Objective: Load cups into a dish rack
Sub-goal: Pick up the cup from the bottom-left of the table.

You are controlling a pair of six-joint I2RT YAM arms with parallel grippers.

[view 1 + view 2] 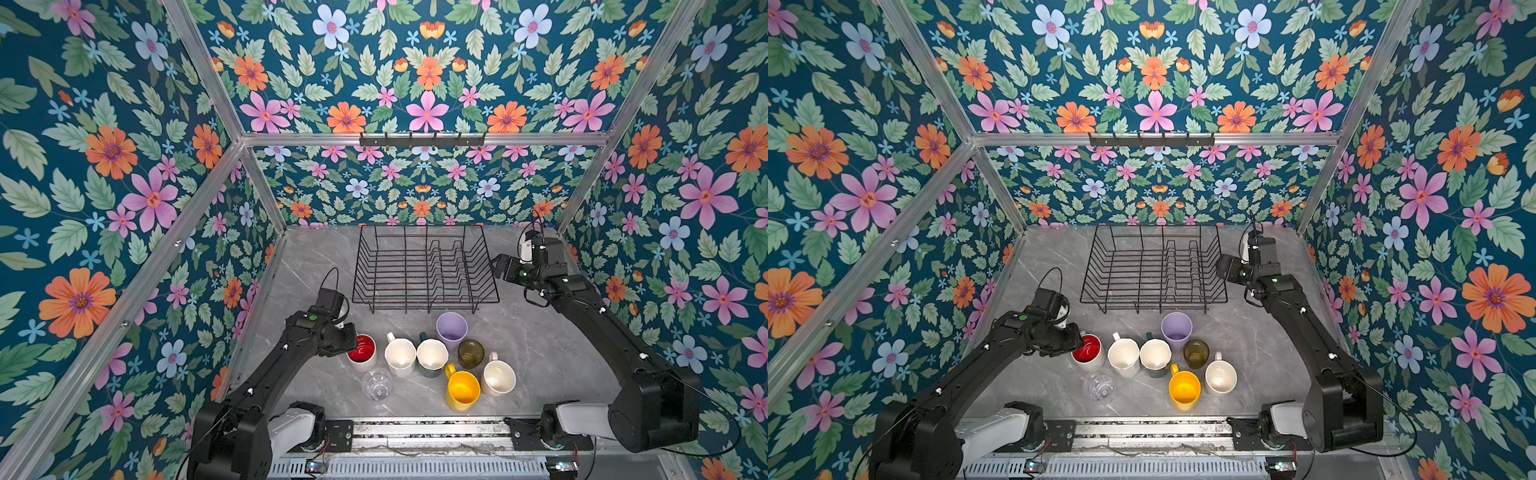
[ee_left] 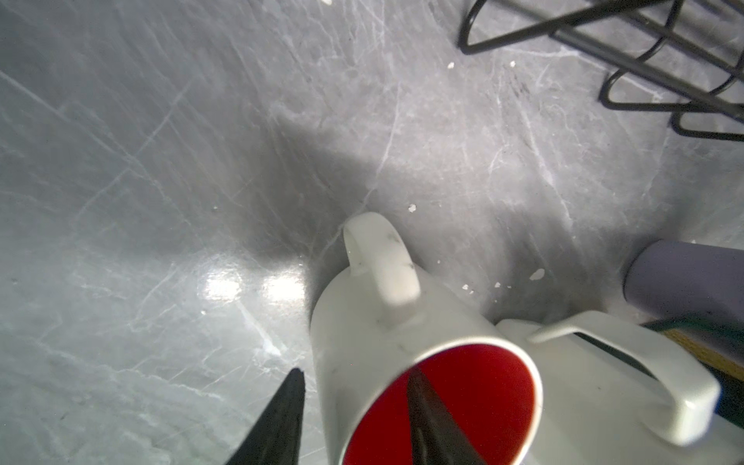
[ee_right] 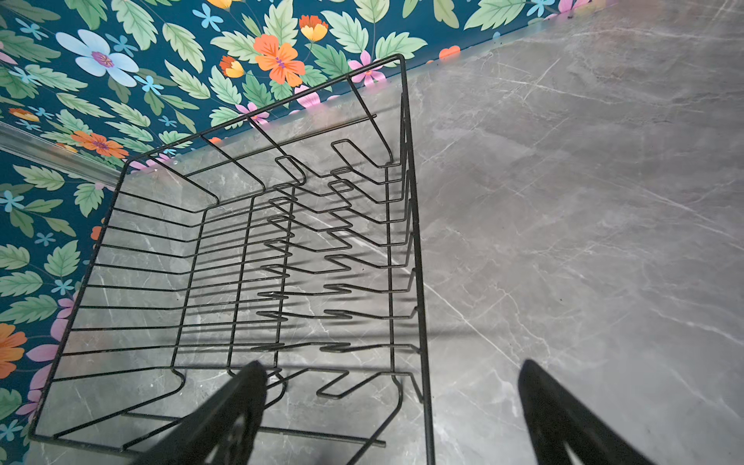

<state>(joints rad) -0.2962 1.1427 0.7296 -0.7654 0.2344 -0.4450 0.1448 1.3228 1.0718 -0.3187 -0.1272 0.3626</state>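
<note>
Red-lined mug: upright on the tabletop, on the robot's side of the dish rack, just off the rack's front left corner. Its handle is on the rack side, close by the left tool. The rack holds no cups; the other seven cups stand clustered along its front.

Left tool: partly open, straddling the mug wall. One of the fingers is outside, its mate down in the red interior. A strip of tabletop shows between the outer finger and the wall, so there is no clamp yet and nothing is held.

Step in hand, as judged: rim pinch on this mug.
- Seat deeper, then close slowly so the wall centres between the pads and the mug does not skid into the white mug. That mug stands next along the rack front, touching or nearly so; the wrist view does not settle it.
- Lift straight up.
- Carry to the rack's open left bay, clear of the prongs.

Right tool: wide open, empty, hanging over the rack's right edge.
</note>
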